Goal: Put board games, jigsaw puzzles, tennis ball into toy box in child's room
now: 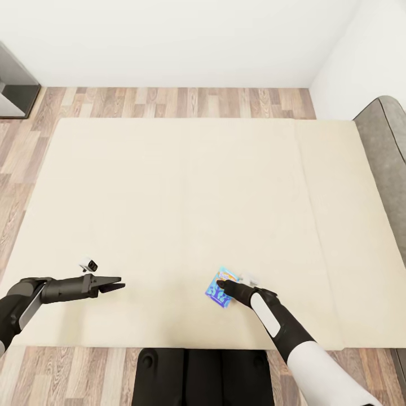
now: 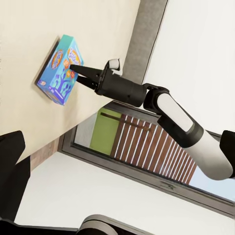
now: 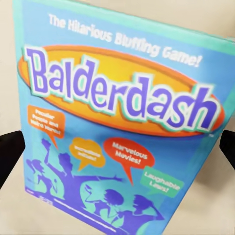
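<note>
**Blue game box on the bed, right gripper just above it**

Closest to the robot is its own dark base (image 1: pixel 203 376), at the near edge of the bed (image 1: pixel 186 186). The bed is wide and flat, with a plain cream mattress that looks smooth and bare apart from one small box.

That box is the board game (image 1: pixel 219 287) – blue, with the word "Balderdash" in big purple letters on an orange oval. It lies flat on the mattress, near the close edge and a bit to the right of the middle. In the right wrist view the board game (image 3: pixel 122 132) is very close and takes up most of the picture.

The right gripper (image 1: pixel 224 286) is right over the box, with its dark fingers spread to either side. They are open and hold nothing yet. From the left wrist view, the tips of the right gripper (image 2: pixel 82 74) reach the edge of the box; whether they touch it is hard to tell.

The left gripper (image 1: pixel 115 285) hangs over the mattress well to the left, away from the box. Its fingers look a little apart, and it holds nothing.

Past the bed comes a strip of wood-plank floor (image 1: pixel 169 102), then a white wall (image 1: pixel 169 39). On the right is the grey headboard (image 1: pixel 389 163) – low and rounded. A grey cabinet (image 1: pixel 16 84) stands in the far left corner.
</note>
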`<state>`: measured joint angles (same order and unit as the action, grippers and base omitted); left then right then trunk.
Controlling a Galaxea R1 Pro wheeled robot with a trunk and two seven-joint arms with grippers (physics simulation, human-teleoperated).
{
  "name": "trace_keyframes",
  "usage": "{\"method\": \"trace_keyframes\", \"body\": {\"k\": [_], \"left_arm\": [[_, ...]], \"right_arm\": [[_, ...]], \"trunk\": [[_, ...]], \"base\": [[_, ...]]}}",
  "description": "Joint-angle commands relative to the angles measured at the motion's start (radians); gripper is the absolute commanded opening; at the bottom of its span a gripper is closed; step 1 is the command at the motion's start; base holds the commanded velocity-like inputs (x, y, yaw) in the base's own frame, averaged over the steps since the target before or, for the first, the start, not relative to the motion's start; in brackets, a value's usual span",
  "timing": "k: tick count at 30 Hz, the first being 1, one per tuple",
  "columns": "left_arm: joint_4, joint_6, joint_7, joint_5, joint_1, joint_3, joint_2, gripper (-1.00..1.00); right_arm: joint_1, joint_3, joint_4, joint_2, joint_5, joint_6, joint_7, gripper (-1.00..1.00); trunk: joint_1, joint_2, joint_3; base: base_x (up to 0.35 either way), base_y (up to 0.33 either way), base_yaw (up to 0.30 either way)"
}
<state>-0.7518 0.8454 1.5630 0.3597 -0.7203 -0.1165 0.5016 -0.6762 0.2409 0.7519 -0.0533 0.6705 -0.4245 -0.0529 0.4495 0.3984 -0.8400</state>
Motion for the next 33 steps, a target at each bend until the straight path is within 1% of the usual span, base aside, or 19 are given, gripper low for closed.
{"method": "trace_keyframes", "body": {"k": [1, 6, 16, 33], "left_arm": [[0.0, 0.011, 0.003, 0.004, -0.001, -0.005, 0.001, 1.0], [0.0, 0.011, 0.003, 0.004, -0.001, -0.005, 0.002, 1.0], [0.0, 0.011, 0.003, 0.004, -0.001, -0.005, 0.001, 1.0], [0.001, 0.011, 0.003, 0.004, -0.001, -0.005, 0.0, 1.0]], "right_arm": [[0.0, 0.003, 0.001, 0.0, 0.008, -0.003, -0.006, 1.0], [0.0, 0.005, 0.001, -0.003, 0.008, -0.002, -0.005, 1.0], [0.0, 0.007, 0.001, -0.003, 0.007, -0.002, -0.005, 1.0], [0.0, 0.007, 0.001, -0.004, 0.008, -0.002, -0.005, 1.0]], "trunk": [[0.001, 0.002, -0.002], [0.001, 0.002, -0.007], [0.001, 0.002, -0.008], [0.001, 0.002, -0.008]], "base": [[0.0, 0.0, 0.049], [0.0, 0.0, 0.038], [0.0, 0.002, 0.006], [0.0, 0.052, 0.0]]}}
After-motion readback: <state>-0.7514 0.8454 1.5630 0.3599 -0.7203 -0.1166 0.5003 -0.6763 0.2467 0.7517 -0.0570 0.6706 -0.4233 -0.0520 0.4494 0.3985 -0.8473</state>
